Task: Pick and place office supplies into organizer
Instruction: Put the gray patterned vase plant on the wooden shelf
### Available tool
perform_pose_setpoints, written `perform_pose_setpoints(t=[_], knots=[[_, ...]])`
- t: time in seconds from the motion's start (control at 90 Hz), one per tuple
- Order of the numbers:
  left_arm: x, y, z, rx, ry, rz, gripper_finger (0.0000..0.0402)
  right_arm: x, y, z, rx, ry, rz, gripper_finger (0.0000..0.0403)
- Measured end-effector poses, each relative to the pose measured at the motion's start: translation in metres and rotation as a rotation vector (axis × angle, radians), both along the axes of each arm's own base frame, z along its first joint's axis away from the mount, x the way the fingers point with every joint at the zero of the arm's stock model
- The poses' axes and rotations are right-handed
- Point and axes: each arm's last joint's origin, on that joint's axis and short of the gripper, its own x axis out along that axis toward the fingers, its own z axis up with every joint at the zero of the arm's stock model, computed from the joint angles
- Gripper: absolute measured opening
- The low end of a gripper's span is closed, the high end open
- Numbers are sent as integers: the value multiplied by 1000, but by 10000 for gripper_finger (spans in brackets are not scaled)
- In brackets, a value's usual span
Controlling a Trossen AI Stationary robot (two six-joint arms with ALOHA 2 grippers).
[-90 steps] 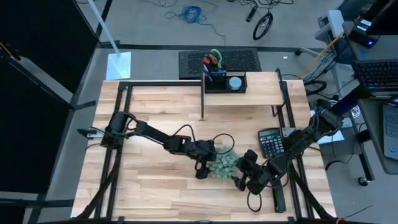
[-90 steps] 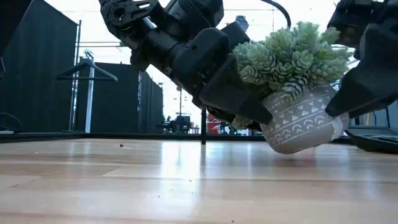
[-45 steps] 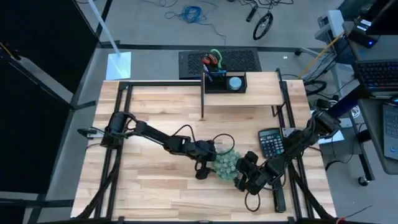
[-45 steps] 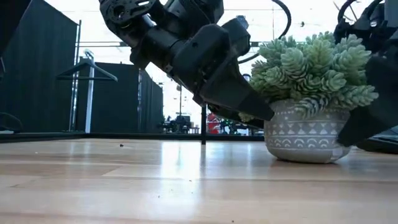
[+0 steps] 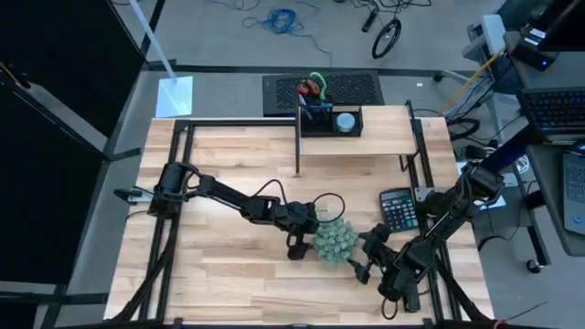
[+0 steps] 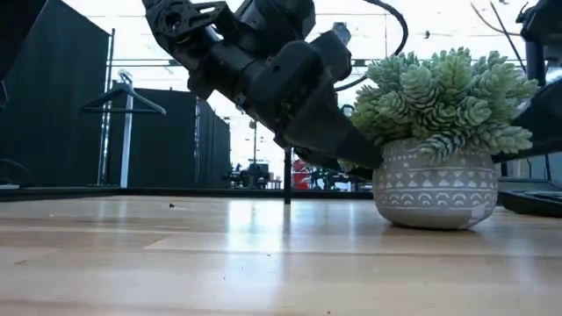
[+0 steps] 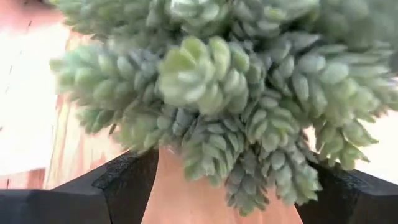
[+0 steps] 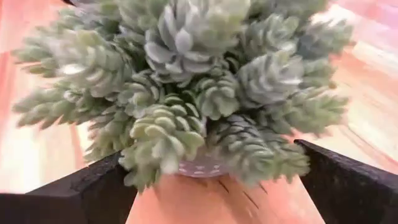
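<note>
From above, you see the plant pot [image 5: 334, 242] now upright mid-table [image 5: 219, 274]; the right pincer [image 5: 366, 265] is still right at the pot, released and empty. The left pincer [image 5: 302, 245] sits beside the pot, fingers spread. The organizer [image 5: 331, 121] on the riser already holds scissors [image 5: 311, 89], pens and disc [image 5: 345, 121].

Low down, the pot rests flat; a moment ago it tilted.

Both wrist views show succulent between open fingers [image 7: 127, 180].
</note>
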Motion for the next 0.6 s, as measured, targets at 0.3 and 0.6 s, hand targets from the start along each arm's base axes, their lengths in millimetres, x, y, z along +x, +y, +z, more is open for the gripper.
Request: perform_pose_setpoints(t=[0.3,0.6], knots=[[3,-3,5,-3,-76,-41,309,17,-4,-4,-33,5,21,384],[4,-5,1,25,-110,-110,309,19,-6,-4,-24,3,5,384]])
